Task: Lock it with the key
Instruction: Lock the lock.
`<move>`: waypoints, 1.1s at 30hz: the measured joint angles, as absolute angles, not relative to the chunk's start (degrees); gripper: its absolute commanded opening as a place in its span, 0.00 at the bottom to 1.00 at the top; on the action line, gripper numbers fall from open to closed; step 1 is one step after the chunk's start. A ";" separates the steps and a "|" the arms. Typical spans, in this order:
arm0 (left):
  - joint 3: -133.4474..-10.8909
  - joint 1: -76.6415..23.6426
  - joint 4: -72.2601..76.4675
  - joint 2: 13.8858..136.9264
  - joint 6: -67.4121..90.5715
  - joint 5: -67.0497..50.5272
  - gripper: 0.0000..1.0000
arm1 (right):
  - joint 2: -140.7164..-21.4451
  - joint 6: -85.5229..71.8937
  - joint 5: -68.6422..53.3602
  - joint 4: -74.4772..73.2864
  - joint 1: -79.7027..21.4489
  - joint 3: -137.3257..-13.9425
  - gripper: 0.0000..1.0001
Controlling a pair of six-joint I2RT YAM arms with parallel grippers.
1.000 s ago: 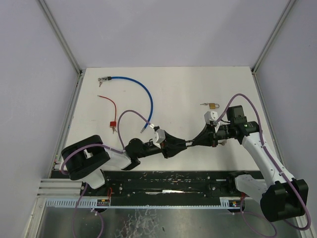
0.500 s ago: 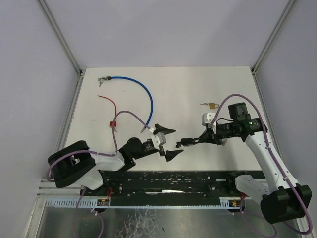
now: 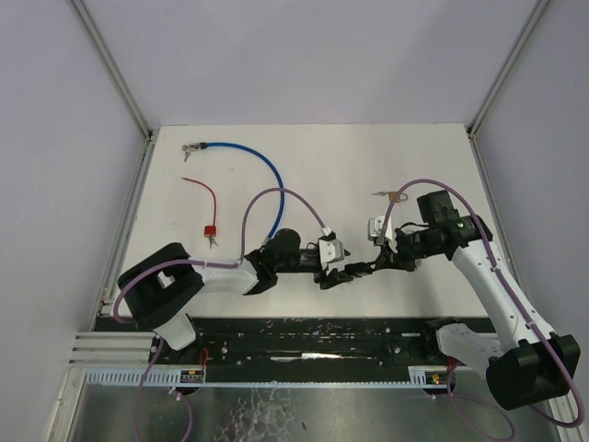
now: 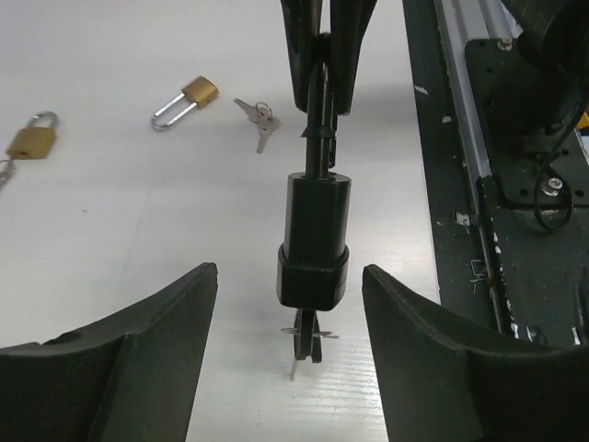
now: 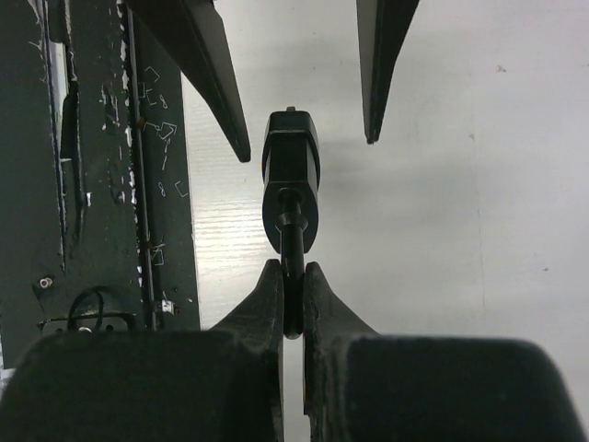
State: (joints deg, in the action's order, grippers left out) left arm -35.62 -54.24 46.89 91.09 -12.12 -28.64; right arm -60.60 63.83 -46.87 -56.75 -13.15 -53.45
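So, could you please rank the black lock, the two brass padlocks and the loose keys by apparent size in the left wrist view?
1. Black lock, though nearest the camera.
2. Upper brass padlock and left-edge brass padlock: alike, unranked.
3. Loose keys, slimmer, barely smaller.

Spotted a blue cable arcing across the far left of the white table, with a metal fitting at its far end. Caught a red cable just beside it, nearer the left edge, ending in a small red lock. Through the left wrist view, picked out a brass padlock with loose keys just beside it. Noted a second brass padlock further left, apart from the first.
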 measured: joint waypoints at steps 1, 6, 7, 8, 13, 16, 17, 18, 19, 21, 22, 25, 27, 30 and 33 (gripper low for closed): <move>-36.53 -54.24 46.02 92.20 -12.25 -29.26 0.61 | -60.69 63.81 -46.48 -56.73 -13.37 -53.45 0.00; -39.79 -54.24 43.55 95.83 -12.47 -32.03 0.57 | -60.95 63.66 -45.39 -56.69 -14.11 -53.45 0.00; -40.07 -54.24 43.57 96.27 -12.40 -32.56 0.56 | -60.99 63.57 -45.25 -56.64 -14.26 -53.45 0.00; -40.34 -54.24 43.64 96.77 -12.29 -33.26 0.55 | -61.04 63.44 -45.06 -56.55 -14.44 -53.45 0.00; -40.71 -54.24 44.58 99.53 -10.96 -36.29 0.50 | -62.26 62.96 -44.16 -56.23 -15.59 -53.45 0.00; -41.67 -54.24 44.71 101.45 -10.11 -37.41 0.50 | -62.92 62.74 -43.68 -56.21 -16.25 -53.45 0.00; -41.91 -54.24 44.88 101.93 -9.87 -37.65 0.50 | -63.00 62.72 -43.55 -56.21 -16.38 -53.45 0.00; -42.15 -54.24 45.06 102.37 -9.63 -38.00 0.51 | -63.11 62.67 -43.35 -56.16 -16.53 -53.45 0.00; -42.35 -54.24 45.39 102.76 -9.34 -38.33 0.51 | -63.20 62.57 -43.27 -56.14 -16.62 -53.45 0.00; -42.44 -54.24 46.28 103.26 -8.80 -38.79 0.52 | -63.53 62.52 -42.98 -55.94 -16.86 -53.45 0.00; -42.44 -54.24 46.85 103.44 -8.54 -39.03 0.52 | -63.72 62.50 -42.96 -55.88 -16.97 -53.45 0.00; -42.44 -54.24 49.17 103.72 -7.44 -39.51 0.53 | -64.20 62.48 -42.92 -55.81 -17.21 -53.45 0.00; -42.39 -54.22 51.09 103.74 -6.74 -39.64 0.53 | -64.36 62.46 -42.92 -55.81 -17.26 -53.45 0.00; -41.56 -53.82 55.46 103.74 -5.28 -39.77 0.52 | -64.49 62.43 -42.92 -55.81 -17.26 -53.45 0.00; -40.42 -53.34 58.28 103.74 -3.99 -40.07 0.51 | -64.51 62.41 -42.94 -55.81 -17.26 -53.45 0.00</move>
State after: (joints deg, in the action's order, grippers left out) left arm -40.42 -53.34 58.28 103.74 -3.99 -40.07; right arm -64.51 62.41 -42.94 -55.81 -17.26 -53.45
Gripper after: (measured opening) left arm 0.521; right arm 0.058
